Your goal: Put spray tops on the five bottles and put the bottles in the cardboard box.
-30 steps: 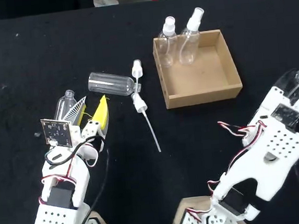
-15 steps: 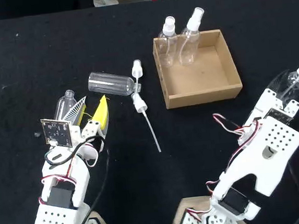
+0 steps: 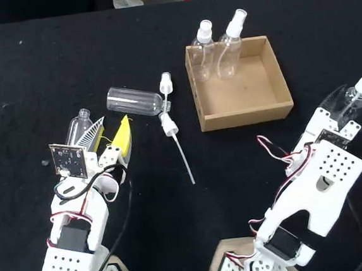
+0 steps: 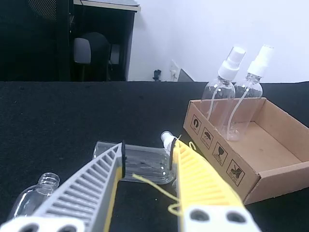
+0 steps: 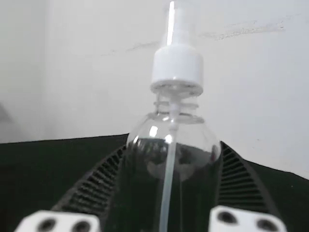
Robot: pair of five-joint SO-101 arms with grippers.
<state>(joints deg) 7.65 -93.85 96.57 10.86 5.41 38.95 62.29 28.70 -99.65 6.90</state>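
Right wrist view: right claw point(image 5: 171, 149) pinching clear spray-topped plastic bottle point(image 5: 145, 140); setting-down step, I'd say. Next: let go of it on the table, right of the brown cardboard box point(image 3: 246, 114); left claw point(image 4: 147, 146) spread, holding nothing.

Clear capped bottle point(image 5: 169, 159) between the right gripper's point(image 5: 166, 193) two ribbed fingers point(image 5: 91, 188).

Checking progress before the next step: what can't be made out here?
- High view: the held bottle is hidden below its shoulder by the right arm.
- Right wrist view: its base, past the right gripper, is cut off by the frame edge.
- Left wrist view: a loose spray top sits largely behind the left gripper, behind its yellow finger.
- High view: the capless bottle is partly covered by that arm.
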